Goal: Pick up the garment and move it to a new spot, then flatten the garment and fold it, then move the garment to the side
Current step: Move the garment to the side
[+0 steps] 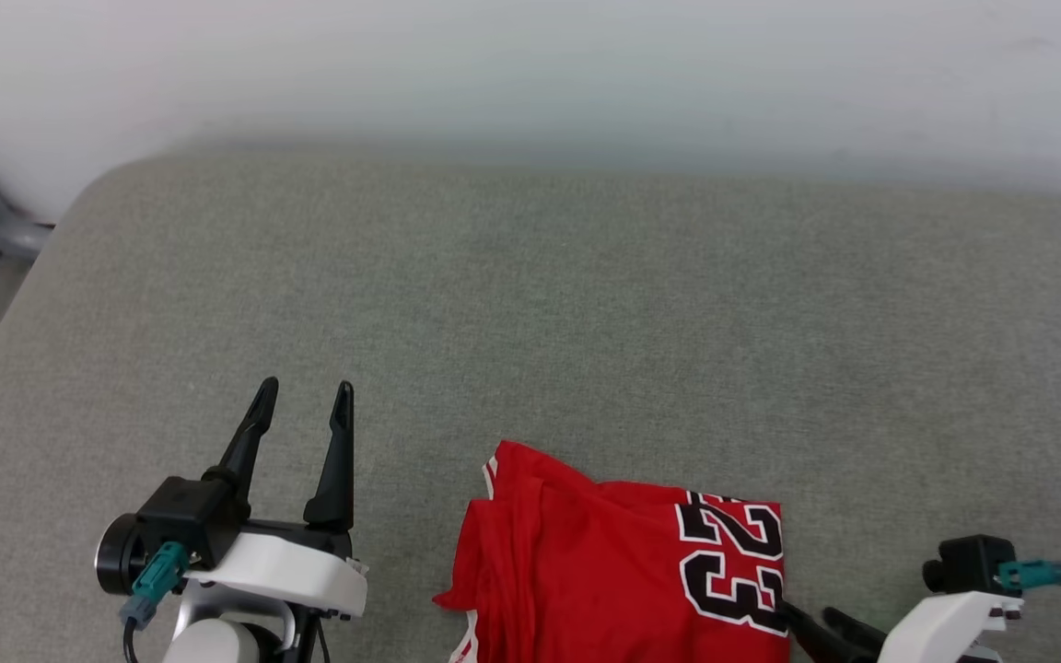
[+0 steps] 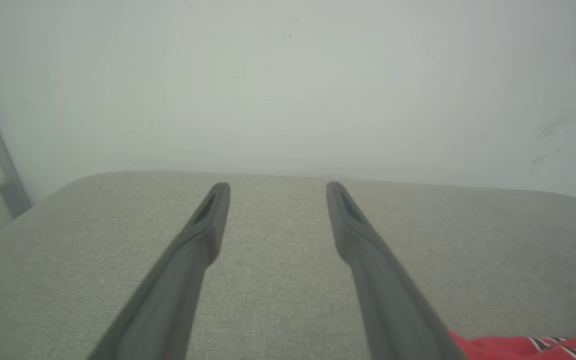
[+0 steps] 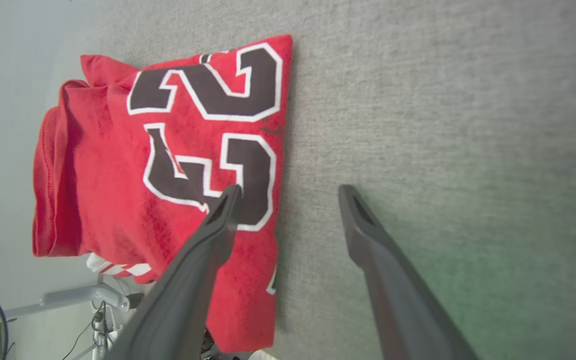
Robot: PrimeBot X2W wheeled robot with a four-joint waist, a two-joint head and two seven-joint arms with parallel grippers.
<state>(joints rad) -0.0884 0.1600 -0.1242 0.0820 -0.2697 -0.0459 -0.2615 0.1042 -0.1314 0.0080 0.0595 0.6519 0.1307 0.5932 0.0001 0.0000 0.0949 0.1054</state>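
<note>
Fabric of the garment (image 1: 586, 571) looks light, limp, slippery; I'd pinch its folded right edge. Both my left hand (image 1: 306, 391) and right hand (image 3: 289, 190) gape, empty.

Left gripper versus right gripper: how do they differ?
The left gripper hangs over bare cushion, apart from the garment; the right gripper sits at the garment's edge, one finger over its number. The left gripper points toward the wall; the right gripper points sideways at the garment. Both are open and empty.

The garment (image 1: 613, 571) runs off the head view's bottom edge, which also cuts off most of the right gripper (image 1: 807, 615).
</note>
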